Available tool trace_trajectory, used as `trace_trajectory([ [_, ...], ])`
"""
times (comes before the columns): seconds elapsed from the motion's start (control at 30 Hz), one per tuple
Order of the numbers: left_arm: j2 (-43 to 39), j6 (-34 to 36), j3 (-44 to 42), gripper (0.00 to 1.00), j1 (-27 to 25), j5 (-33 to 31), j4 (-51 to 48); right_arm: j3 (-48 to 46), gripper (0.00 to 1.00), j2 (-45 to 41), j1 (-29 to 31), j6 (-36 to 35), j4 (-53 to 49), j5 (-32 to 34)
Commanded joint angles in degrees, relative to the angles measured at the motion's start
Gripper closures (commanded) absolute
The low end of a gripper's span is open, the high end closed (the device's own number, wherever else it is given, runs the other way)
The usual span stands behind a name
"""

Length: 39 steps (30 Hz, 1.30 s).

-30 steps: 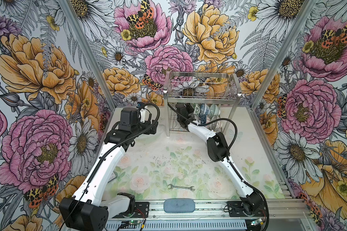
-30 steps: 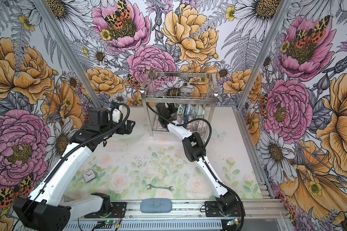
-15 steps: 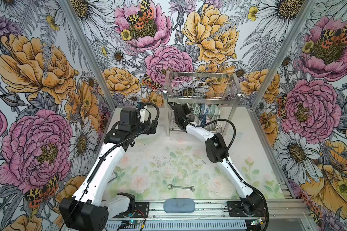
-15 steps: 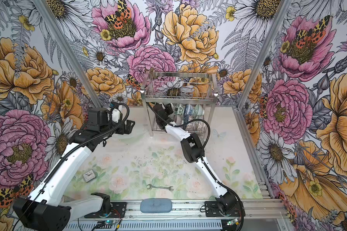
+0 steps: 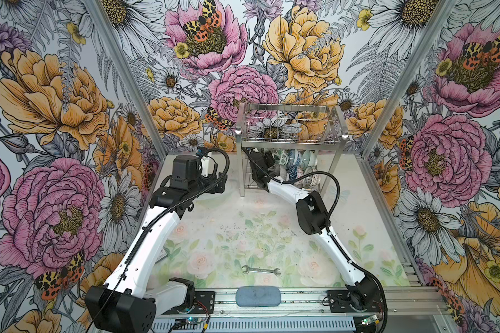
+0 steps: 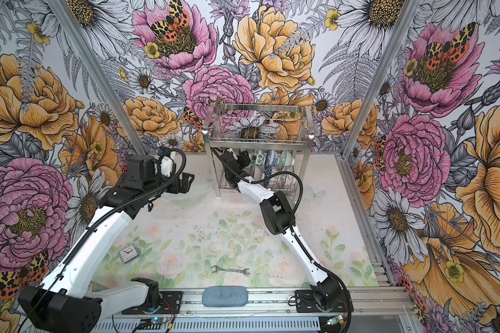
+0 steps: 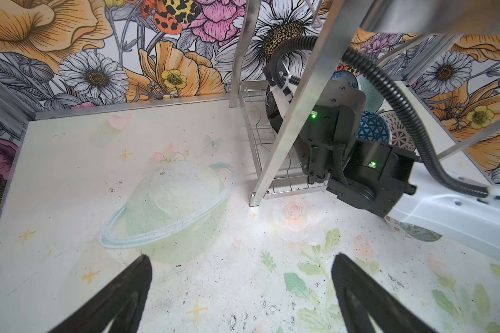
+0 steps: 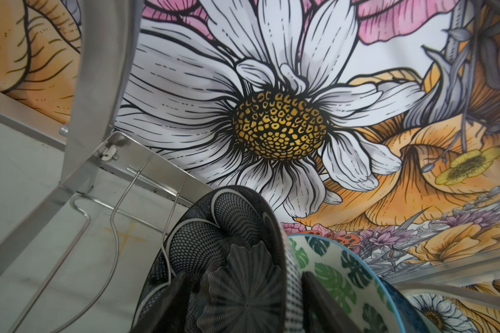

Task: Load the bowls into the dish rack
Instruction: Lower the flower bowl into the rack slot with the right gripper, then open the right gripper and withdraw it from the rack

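Jaws of the right gripper [image 8: 244, 275] stand apart astride the dark patterned bowl [image 8: 202, 230] in the far dish rack [image 5: 289, 140]; the left gripper [image 7: 241, 256] gapes wide above the table [image 7: 70, 173].

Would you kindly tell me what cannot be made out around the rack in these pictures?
1. Whether the right claw grips the dark bowl: right wrist view, the picture edge cuts off its fingers.
2. How many bowls the dish rack holds: both top views, the right arm covers some.

Shiny steel wire dish rack [image 5: 289, 140], glossy ceramic bowls [image 5: 296, 159]
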State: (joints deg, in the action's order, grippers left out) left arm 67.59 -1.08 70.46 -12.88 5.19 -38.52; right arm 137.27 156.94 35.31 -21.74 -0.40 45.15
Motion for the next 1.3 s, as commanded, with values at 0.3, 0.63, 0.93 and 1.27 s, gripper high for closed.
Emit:
trace_trajectory([
  [0.3, -0.5, -0.2, -0.6, 0.01, 0.7, 1.4, 1.2, -12.8, 0.10, -15.2, 0.0, 2.2, 4.9, -1.7],
  [0.63, 0.0, -0.2, -0.7, 0.01, 0.7, 1.3, 1.3, -28.7, 0.03, -26.8, -0.2, 3.2, 8.6, -6.7],
  [0.93, 1.1, -0.2, -0.7, 0.01, 0.6, 1.0, 1.3, -45.2, 0.00, -37.6, -0.3, 3.6, 15.1, -11.4],
  [1.27, 1.1, -1.5, -0.3, 0.01, -1.6, 0.3, 1.4, -62.0, 0.00, -51.1, -0.1, 4.0, 16.0, -16.7],
])
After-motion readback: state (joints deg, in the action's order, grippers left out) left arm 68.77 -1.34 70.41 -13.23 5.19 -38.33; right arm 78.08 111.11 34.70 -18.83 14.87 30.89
